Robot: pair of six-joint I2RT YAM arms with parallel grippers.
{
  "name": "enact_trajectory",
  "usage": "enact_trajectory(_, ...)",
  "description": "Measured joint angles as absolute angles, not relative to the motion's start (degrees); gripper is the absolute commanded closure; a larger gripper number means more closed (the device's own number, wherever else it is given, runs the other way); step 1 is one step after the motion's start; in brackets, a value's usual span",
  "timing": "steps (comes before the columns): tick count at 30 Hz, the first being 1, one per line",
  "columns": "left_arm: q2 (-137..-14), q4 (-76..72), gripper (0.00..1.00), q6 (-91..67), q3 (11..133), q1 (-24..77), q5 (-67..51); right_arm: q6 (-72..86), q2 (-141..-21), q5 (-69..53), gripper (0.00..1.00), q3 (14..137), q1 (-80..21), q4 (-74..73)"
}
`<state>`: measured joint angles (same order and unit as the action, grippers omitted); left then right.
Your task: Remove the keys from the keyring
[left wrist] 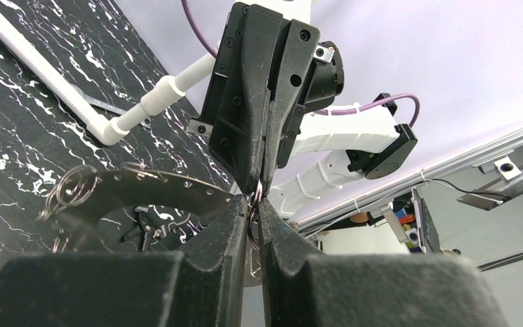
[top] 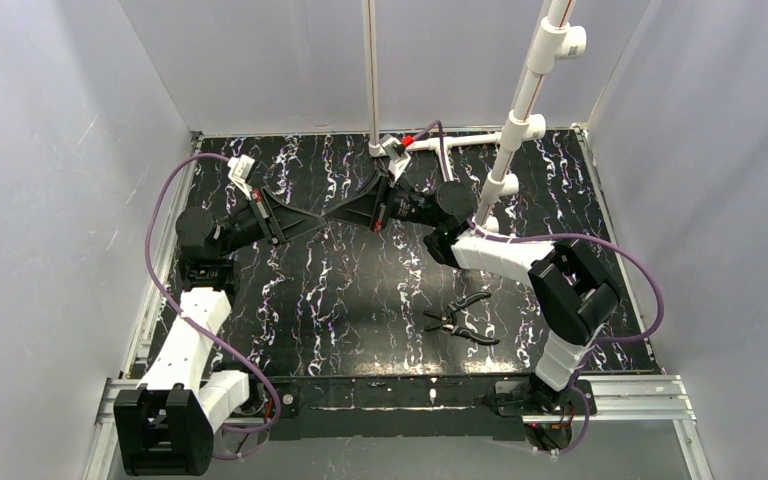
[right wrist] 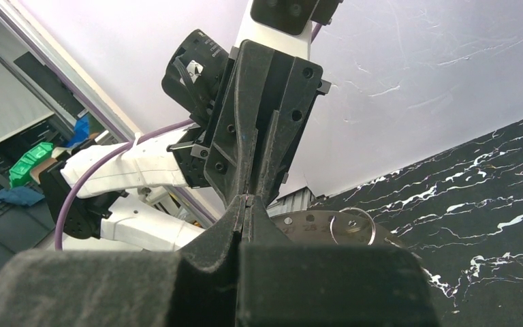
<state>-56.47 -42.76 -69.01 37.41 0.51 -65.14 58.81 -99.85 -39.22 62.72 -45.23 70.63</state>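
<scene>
Arms reach inward, left arm [top: 260, 215] and right arm [top: 500, 250] meeting tip to tip above the table [top: 340, 300]. Right gripper [right wrist: 245, 199] is clenched. Left gripper [left wrist: 254, 208] pinches a wire loop [left wrist: 253, 199] on the airborne keyring [left wrist: 150, 184]. Pliers [top: 460, 322] lie below.

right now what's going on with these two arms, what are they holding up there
The two arms meet tip to tip above the table. The left gripper is pinched on a wire loop on the keyring, a wide holed metal band with small split rings at its other end. The right gripper is shut with its tips at the same spot; whether it grips the keyring too is unclear. The pliers lie untouched on the table.
</scene>
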Motion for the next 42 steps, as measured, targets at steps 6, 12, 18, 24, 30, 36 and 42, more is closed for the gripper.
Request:
enact_trajectory(6,-56.47,-43.75,1.00,-68.95,37.19,0.60,-64.90,59.42,-100.03,-39.11,0.99,62.81,-45.12,70.72)
enact_trajectory(12,-56.47,-43.72,1.00,-68.16,37.19,0.64,-65.47,58.81,-100.09,-39.77,0.73,62.92,-45.01,70.06)
enact_trajectory(18,-56.47,-43.05,1.00,-65.54,37.19,1.04,-69.43,54.13,-99.29,-43.33,0.52,63.20,-43.83,64.86)
enact_trajectory(24,-56.25,-38.30,1.00,-60.27,37.23,1.23,-73.71,47.83,-96.51,-47.81,0.38,64.07,-41.98,56.38)
enact_trajectory(30,-55.66,-19.20,1.00,-46.65,41.39,1.26,-76.14,37.12,-95.15,-52.99,0.39,69.36,-41.36,41.76)
enact_trajectory(36,-58.85,24.45,1.00,-10.17,61.01,1.52,-73.47,19.44,-93.51,-55.07,0.41,76.53,-41.36,18.81)
enact_trajectory(42,-59.90,49.91,1.00,14.02,69.84,1.80,-71.61,9.52,-91.96,-57.56,0.42,78.17,-41.80,5.52)
